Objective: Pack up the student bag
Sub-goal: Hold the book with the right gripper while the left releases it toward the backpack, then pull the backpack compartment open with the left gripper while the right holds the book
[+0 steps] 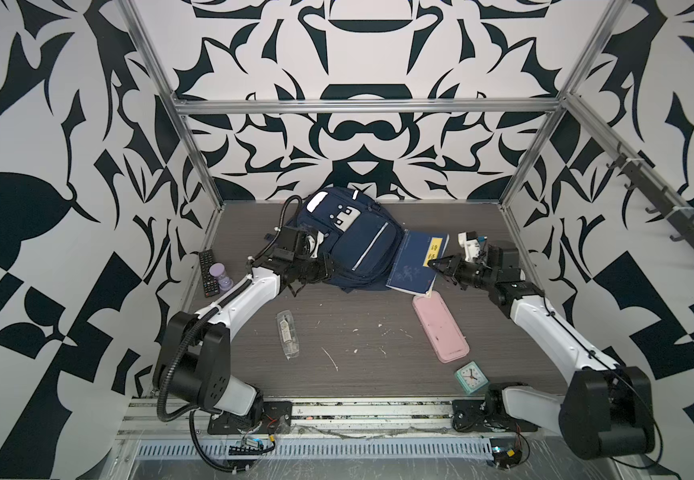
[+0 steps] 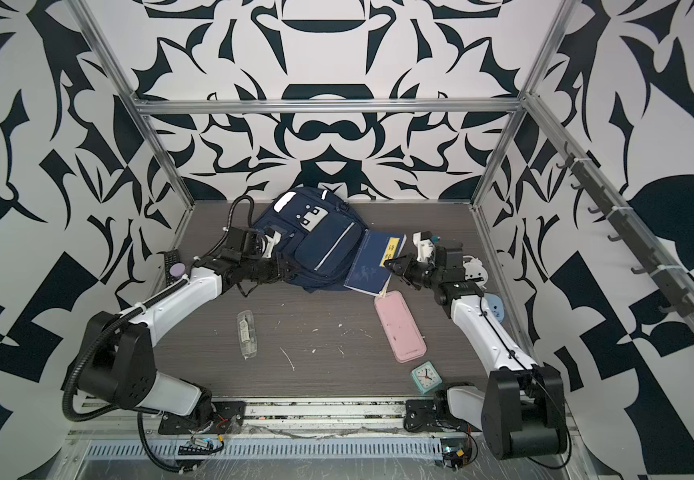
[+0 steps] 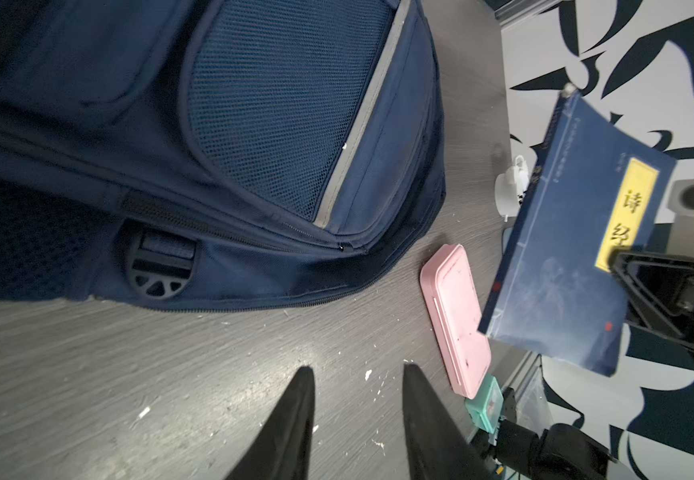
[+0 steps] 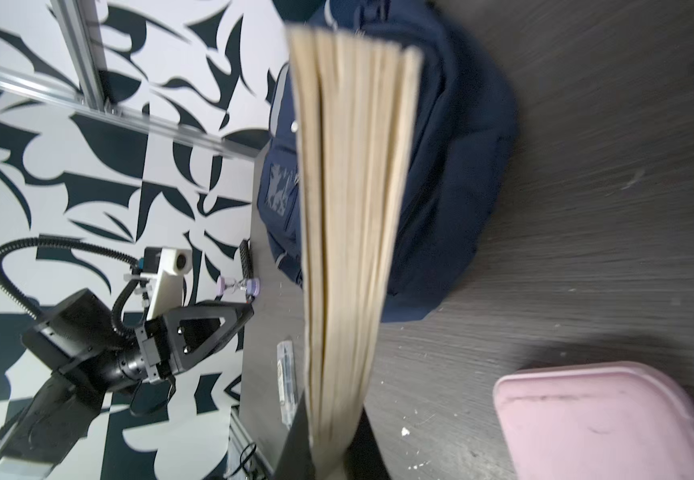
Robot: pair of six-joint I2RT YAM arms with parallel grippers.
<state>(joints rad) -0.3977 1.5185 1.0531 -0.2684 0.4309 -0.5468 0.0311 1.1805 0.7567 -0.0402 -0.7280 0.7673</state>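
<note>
student bag: back middle of the table.
book: just right of the student bag, off the table, its near corner over the case's far end.
case: right of centre, in front of the book.
clock: in front of the case, near the front edge.
packet: left of centre, in front of the student bag.
remote: far left edge.
hourglass: just beside the remote, on its right.

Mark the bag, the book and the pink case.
bag [image 1: 351, 253]: in a top view, on the navy front pocket panel.
book [image 1: 412, 269]: in a top view, on the blue cover, below the yellow label.
pink case [image 1: 441, 328]: in a top view, on the middle of the lid.
</note>
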